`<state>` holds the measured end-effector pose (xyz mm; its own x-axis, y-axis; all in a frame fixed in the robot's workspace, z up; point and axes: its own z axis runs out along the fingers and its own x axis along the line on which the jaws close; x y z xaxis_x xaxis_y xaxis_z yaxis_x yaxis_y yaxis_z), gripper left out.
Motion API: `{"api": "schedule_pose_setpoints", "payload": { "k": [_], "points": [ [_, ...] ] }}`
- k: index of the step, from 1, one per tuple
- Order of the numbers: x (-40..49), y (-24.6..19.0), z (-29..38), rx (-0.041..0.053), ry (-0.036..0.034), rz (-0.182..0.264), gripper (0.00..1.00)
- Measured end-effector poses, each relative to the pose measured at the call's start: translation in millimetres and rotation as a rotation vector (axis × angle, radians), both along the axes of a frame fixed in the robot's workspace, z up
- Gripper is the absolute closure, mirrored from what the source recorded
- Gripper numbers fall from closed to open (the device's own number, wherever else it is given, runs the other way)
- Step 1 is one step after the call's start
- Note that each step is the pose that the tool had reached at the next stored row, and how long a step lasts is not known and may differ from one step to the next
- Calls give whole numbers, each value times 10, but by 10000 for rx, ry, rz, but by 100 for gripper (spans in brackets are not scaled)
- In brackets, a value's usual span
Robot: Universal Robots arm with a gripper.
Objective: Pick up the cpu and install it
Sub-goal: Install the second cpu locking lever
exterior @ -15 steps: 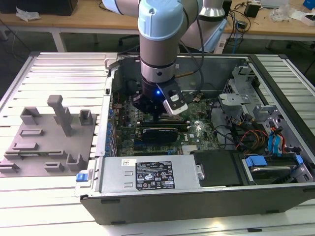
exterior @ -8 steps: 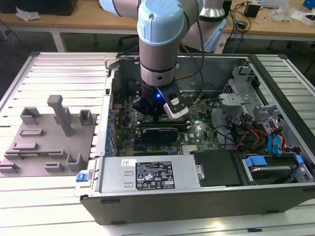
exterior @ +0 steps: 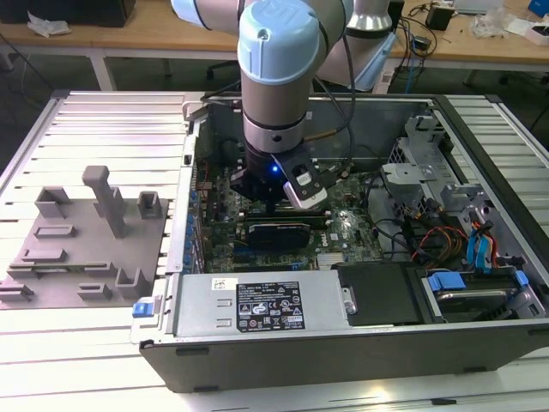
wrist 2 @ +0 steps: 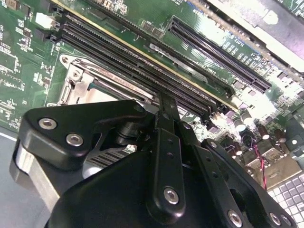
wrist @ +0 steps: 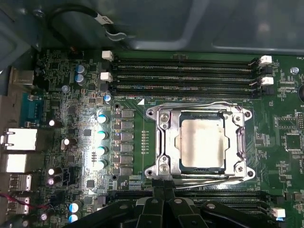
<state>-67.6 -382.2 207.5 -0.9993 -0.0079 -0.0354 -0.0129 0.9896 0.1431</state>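
The cpu (wrist: 202,142) sits in the socket frame (wrist: 161,145) on the motherboard (wrist: 71,95), memory slots (wrist: 185,76) running alongside, with the gripper (wrist: 164,199) near the frame's edge.

In the second wrist view, the black linkage of the pincer (wrist 2: 164,156) is seen in the foreground, its bolted arms lying over a green motherboard (wrist 2: 28,52). A metal-framed socket (wrist 2: 88,83) is partly hidden behind the pincer body, with only one corner of its silver frame exposed. Long black memory slots (wrist 2: 142,71) are seen running diagonally just beside the socket, and a further black expansion slot (wrist 2: 218,52) lies beyond them. Small cylindrical capacitors (wrist 2: 247,121) are clustered near one edge of the motherboard, beside red wires (wrist 2: 260,164).
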Motion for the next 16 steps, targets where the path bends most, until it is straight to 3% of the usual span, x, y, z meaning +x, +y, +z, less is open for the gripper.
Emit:
{"api": "schedule_pose_setpoints", "payload": {
  "k": [13, 16],
  "points": [
    [-65, 16, -64, 439, -27, 2, 89],
    [-73, 17, -70, 460, -30, -2, 89]
  ]
}}
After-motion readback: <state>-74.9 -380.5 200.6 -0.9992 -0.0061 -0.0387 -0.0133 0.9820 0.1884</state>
